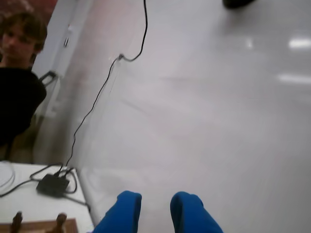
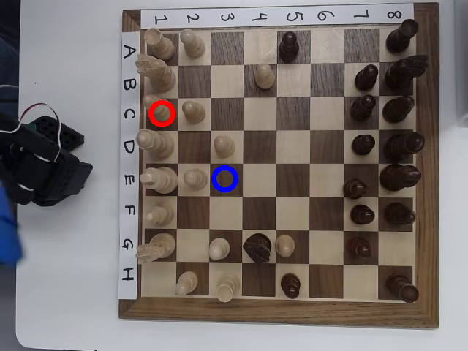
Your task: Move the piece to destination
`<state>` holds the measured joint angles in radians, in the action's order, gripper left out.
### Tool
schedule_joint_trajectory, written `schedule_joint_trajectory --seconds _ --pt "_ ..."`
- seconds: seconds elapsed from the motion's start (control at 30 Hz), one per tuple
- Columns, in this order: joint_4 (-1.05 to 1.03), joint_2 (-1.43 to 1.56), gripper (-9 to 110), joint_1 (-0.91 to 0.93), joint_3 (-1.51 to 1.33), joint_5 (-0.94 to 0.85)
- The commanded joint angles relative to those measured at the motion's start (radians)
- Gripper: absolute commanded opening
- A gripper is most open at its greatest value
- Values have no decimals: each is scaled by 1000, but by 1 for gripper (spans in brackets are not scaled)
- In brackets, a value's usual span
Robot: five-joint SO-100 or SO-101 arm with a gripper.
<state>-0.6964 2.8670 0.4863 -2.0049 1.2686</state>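
The end effector point(image 1: 155, 213) is spread and empty, raised off-board; the piece point(image 2: 161, 113) sits red-ringed left of destination point(image 2: 225, 178).

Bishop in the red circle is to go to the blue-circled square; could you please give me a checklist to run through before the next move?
1. Blue-circled square free: ok, nothing stands on it.
2. Bishop inside the red circle: ok.
3. Gripper open and empty: ok, wrist view shows floor between its blue fingers.
4. Gripper above the bishop: not ok, the arm sits left of the board in the overhead view.
5. Room between neighbouring pieces: cannot tell.
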Motion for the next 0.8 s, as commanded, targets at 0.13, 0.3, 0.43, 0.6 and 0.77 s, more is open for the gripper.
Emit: schedule_joint_trajectory --seconds 0.13,0.3,0.43,0.6,0.77 --pt "-833 -428 11 -138 627 140" --pt "-951 -459 11 -236 696 198" --pt "-979 -451 11 -328 680 75" --pt "-986 -419 11 -422 591 152" --pt "-988 -399 16 -495 522 319"
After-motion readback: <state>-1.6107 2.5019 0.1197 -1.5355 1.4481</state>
